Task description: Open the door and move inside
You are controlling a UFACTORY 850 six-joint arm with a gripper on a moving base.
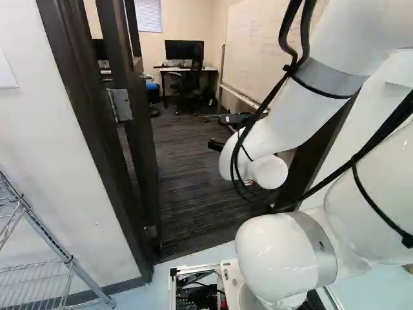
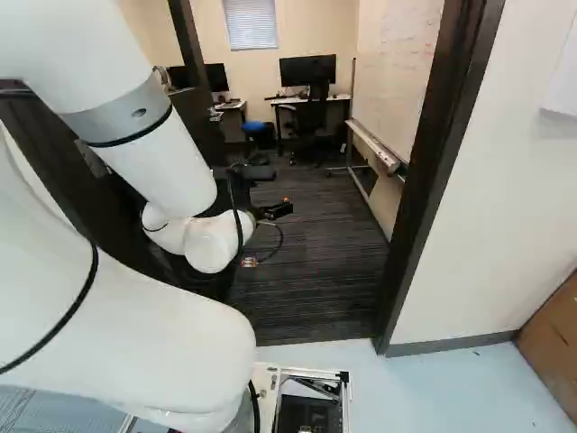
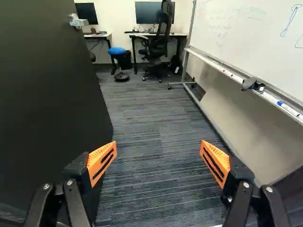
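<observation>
Wrist view, black gripper (image 2: 276, 210) with fingers (image 3: 98, 158) wide apart, holding nothing, dark door (image 3: 47, 94) standing open beside one finger, its metal handle (image 3: 75, 21) farther ahead, whiteboard (image 3: 251, 40) beyond the other finger, black office chair (image 3: 160, 45) far ahead between both.

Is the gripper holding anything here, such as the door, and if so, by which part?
Nothing is held: the gripper is open, and the door is off to one side, not between the fingers.

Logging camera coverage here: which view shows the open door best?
The wrist view: it shows the broad face of the door and its handle. The left base view gives mainly its narrow edge and hinges; in the right base view the arm hides much of it.
</observation>
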